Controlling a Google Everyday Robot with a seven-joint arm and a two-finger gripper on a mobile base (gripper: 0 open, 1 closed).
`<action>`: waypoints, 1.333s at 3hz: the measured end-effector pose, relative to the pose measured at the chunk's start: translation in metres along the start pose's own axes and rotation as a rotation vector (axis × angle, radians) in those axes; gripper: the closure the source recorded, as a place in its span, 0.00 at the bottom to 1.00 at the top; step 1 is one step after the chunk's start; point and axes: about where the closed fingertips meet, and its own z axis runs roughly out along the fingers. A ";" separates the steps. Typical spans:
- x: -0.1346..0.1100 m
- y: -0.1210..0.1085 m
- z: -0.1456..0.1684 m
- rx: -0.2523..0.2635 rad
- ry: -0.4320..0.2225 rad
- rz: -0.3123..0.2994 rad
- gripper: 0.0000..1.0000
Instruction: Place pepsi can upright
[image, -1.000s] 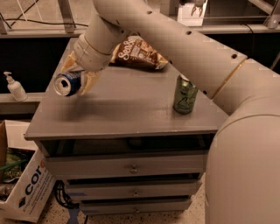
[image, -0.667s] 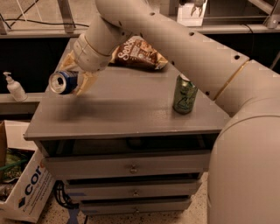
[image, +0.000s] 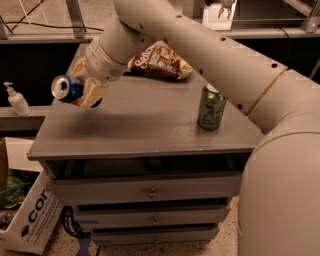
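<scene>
The pepsi can (image: 67, 89), blue with a silver top, is held on its side in the air above the left edge of the grey cabinet top (image: 135, 125). Its silver top faces left toward the camera. My gripper (image: 84, 93) is shut on the can, with a tan finger (image: 93, 94) showing along its right side. The white arm reaches in from the right across the cabinet.
A green can (image: 211, 107) stands upright on the right part of the cabinet top. A brown snack bag (image: 159, 62) lies at the back. A white pump bottle (image: 16, 99) stands on a shelf at left. A cardboard box (image: 27, 212) sits on the floor at left.
The gripper has lifted the pepsi can slightly up and to the left, toward the cabinet's left edge. The green can and the bag have not moved.
</scene>
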 end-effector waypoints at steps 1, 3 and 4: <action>0.000 0.005 0.001 0.022 -0.048 0.098 1.00; 0.000 0.005 0.002 0.030 -0.070 0.107 1.00; 0.001 0.003 0.001 0.056 -0.191 0.134 1.00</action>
